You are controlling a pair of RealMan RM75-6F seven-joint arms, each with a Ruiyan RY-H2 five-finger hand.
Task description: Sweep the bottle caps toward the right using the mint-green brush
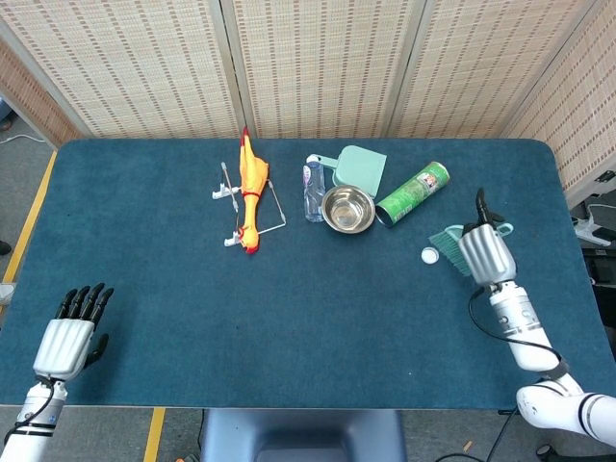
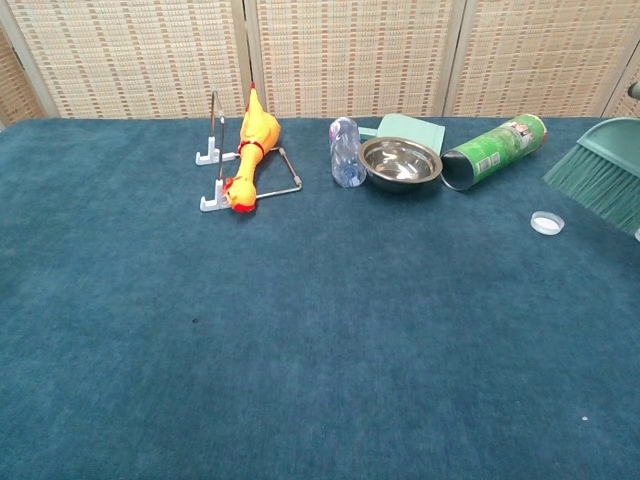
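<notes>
While the right hand point(image 1: 480, 254) grips the brush point(image 2: 602, 174) with its fingers wrapped round the handle, the bristles hang raised off the blue surface point(image 1: 318, 318), just right of the single white cap point(image 1: 429, 255) and not touching it in the chest view. That cap lies near the right edge, in front of the tipped green can point(image 1: 413, 193). Beside the can sit a steel bowl point(image 1: 347, 209), a lying clear bottle point(image 1: 314, 191) and a mint dustpan point(image 1: 359, 168). Further left a rubber chicken point(image 1: 251, 189) lies across a wire stand point(image 1: 231, 192). At the near left corner the left hand point(image 1: 70, 333) rests palm down, holding nothing, fingers straight and close together.
</notes>
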